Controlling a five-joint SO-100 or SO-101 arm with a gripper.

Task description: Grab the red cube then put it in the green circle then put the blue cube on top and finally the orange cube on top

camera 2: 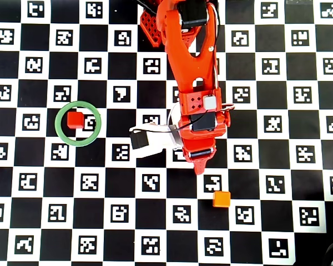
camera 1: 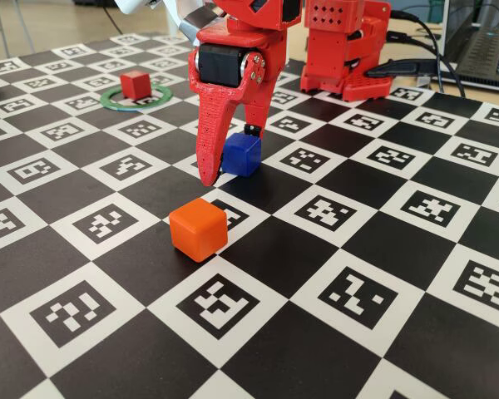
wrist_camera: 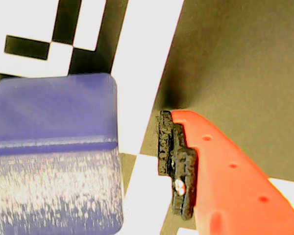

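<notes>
With the red cube (camera 1: 135,84) already in the ring (camera 1: 110,100), the open gripper (camera 1: 224,166) straddles the blue cube (camera 1: 241,155), which looks light, rigid and glossy-slick, best pinched on flat opposite faces, orange cube (camera 2: 221,199) at its five o'clock overhead.

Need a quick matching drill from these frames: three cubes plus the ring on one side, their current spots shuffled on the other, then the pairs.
Things:
1. red cube
2. blue cube
3. orange cube
4. green circle

Places:
A. alone on the board, nearest the camera in the fixed view
B. flat on the board, a cube sitting inside it
C. on the board between the gripper's open fingers
D. inside the ring, nothing stacked on it

Pairs: 1-D, 2-C, 3-A, 4-B
</notes>
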